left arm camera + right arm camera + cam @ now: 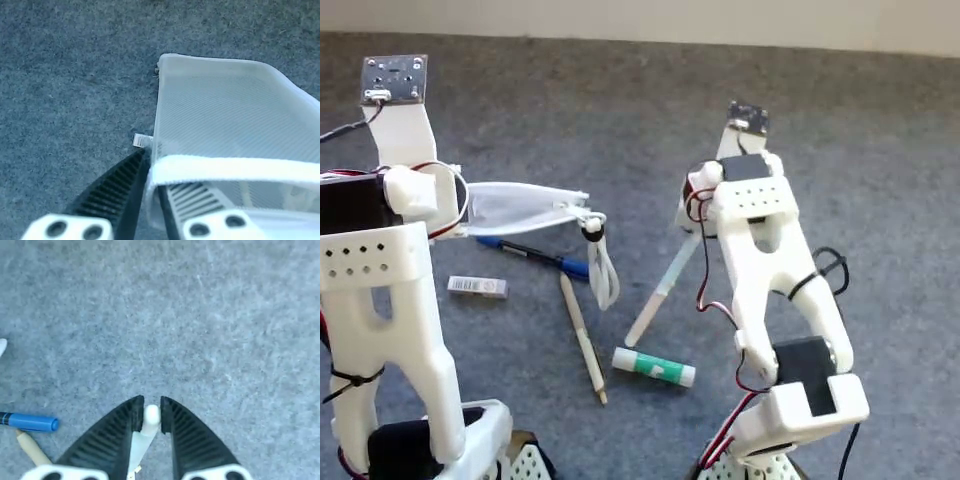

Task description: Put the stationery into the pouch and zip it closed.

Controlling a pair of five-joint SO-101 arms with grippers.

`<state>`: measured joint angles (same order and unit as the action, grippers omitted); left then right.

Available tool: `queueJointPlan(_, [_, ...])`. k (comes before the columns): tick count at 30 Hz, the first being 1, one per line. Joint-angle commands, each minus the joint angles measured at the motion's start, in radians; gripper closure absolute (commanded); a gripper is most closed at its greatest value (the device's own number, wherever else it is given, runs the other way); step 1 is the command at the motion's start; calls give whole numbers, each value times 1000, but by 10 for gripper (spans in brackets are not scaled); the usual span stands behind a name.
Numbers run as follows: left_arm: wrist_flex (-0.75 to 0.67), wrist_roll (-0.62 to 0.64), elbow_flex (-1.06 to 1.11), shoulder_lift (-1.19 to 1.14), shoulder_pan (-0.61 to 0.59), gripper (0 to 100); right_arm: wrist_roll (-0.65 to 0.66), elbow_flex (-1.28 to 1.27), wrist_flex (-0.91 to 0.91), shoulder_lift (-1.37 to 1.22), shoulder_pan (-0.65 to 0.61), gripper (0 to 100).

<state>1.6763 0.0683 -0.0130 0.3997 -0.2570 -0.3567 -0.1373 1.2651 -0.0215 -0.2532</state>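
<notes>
Your left pincer (148,161) is clamped tight on the banded rim of the translucent white mesh pouch (225,115), one jaw outside and one inside its mouth. Your right pincer (151,401) is pinched almost closed on the tip of the slim white pen (151,416), which slants down to the grey, felt-like table (880,150). Between the arms lie a blue pen (532,252), a beige pencil (582,338), a white-and-green glue stick (653,366) and a small white rectangular block (477,286). A pale wall (720,15) borders the far edge.
</notes>
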Motion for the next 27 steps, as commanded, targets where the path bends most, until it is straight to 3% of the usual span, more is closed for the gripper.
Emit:
queueJointPlan(1, [6, 12, -10, -1, 45, 993, 12, 42, 35, 114, 24, 993])
queueJointPlan(20, [0, 17, -8, -1, 45, 993, 115, 48, 133, 456, 19, 993])
queueJointPlan(27, [0, 17, -10, -1, 45, 993, 138, 44, 128, 651, -68, 993])
